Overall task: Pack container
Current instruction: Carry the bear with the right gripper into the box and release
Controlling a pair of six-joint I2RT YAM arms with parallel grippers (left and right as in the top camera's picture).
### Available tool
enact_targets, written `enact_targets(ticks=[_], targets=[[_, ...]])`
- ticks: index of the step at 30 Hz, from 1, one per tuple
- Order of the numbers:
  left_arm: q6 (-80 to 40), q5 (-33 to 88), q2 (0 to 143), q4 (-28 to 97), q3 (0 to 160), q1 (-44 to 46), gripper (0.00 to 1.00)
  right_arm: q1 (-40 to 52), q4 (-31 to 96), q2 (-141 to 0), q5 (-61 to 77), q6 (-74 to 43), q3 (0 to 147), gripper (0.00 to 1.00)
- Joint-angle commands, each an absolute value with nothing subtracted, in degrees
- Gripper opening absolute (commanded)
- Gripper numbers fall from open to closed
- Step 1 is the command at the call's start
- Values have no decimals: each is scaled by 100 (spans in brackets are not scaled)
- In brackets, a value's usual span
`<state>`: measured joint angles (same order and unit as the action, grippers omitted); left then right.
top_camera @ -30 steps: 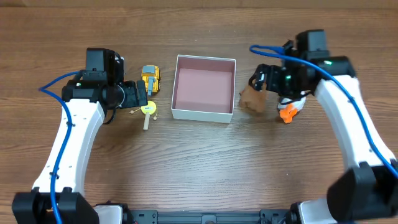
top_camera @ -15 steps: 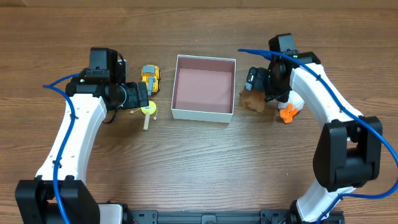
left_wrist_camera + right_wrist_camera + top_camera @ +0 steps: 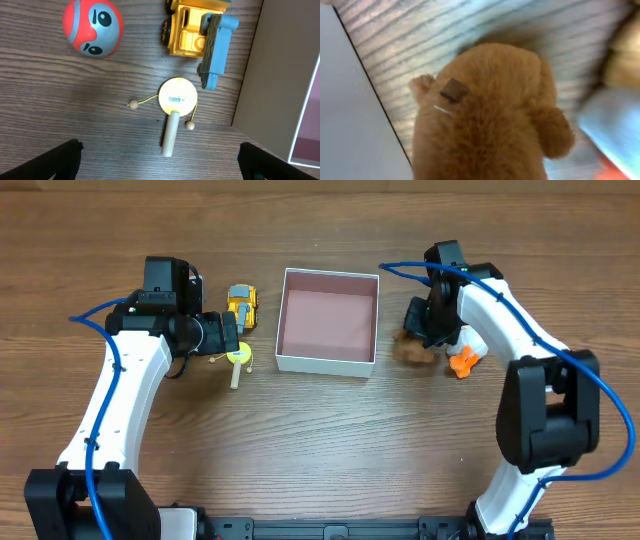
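The container (image 3: 325,364), a shallow white-walled box with a pink inside, stands empty at the table's middle. Just right of it lies a brown plush toy (image 3: 410,352). My right gripper (image 3: 421,330) is down on it. In the right wrist view the plush (image 3: 485,115) fills the space between the jaws and its fur hides the fingers, which are closed in on it. The container's wall (image 3: 350,100) runs along the left of that view. My left gripper (image 3: 160,159) hangs open over a small wooden rattle drum (image 3: 177,97), gripping nothing.
A yellow toy truck (image 3: 241,306) sits left of the container, and shows above the drum as the truck (image 3: 197,30) in the left wrist view. A red and grey ball (image 3: 93,26) lies further left. An orange and white toy (image 3: 465,357) lies right of the plush.
The right arm swung in and down over the brown plush, and its jaws closed in on it. The left arm has barely moved over the last half second.
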<state>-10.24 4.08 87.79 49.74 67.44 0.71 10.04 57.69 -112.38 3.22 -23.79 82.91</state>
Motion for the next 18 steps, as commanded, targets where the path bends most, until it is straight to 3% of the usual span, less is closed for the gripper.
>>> enact_targets(ticks=[1, 9, 18], targets=[[-897, 388, 8801, 4963, 6875, 34, 100, 1096, 6112, -10226, 10, -2386, 9006, 18], [-899, 388, 8801, 4963, 6875, 34, 100, 2257, 6294, -9004, 541, -3186, 9325, 20], [-899, 388, 8801, 4963, 6875, 34, 100, 3612, 5192, -9937, -432, -4338, 9192, 31]])
